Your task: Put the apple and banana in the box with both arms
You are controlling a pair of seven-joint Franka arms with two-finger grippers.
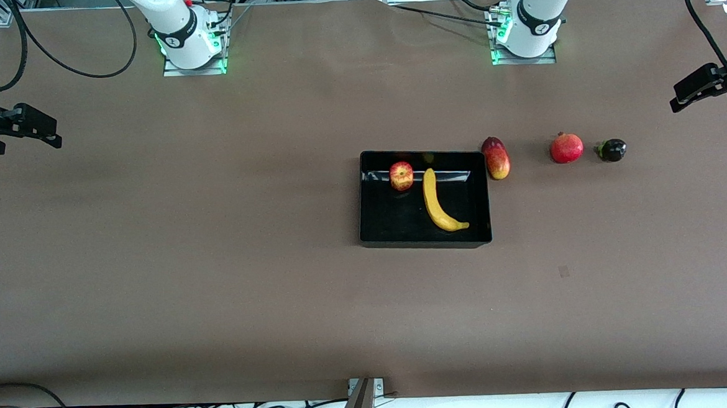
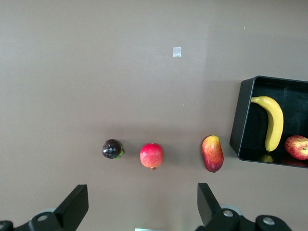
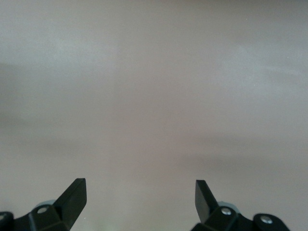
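The apple [image 1: 401, 176] and the banana [image 1: 438, 203] lie side by side in the black box [image 1: 424, 243] at mid table; the apple is toward the right arm's end. The left wrist view also shows the box [image 2: 240, 120], the banana [image 2: 273, 122] and the apple [image 2: 297, 147]. My left gripper [image 1: 675, 97] is open and empty, held high over the left arm's end of the table; its wrist view shows fruit just beyond its fingers [image 2: 77, 204]. My right gripper [image 1: 56, 134] is open and empty, high over the right arm's end, and its wrist view shows only bare table between its fingers [image 3: 74, 195].
A red-yellow mango [image 1: 496, 157] lies just outside the box toward the left arm's end, then a red pomegranate [image 1: 566, 148] and a small dark purple fruit [image 1: 611, 150] in a row. All three show in the left wrist view [image 2: 212, 153].
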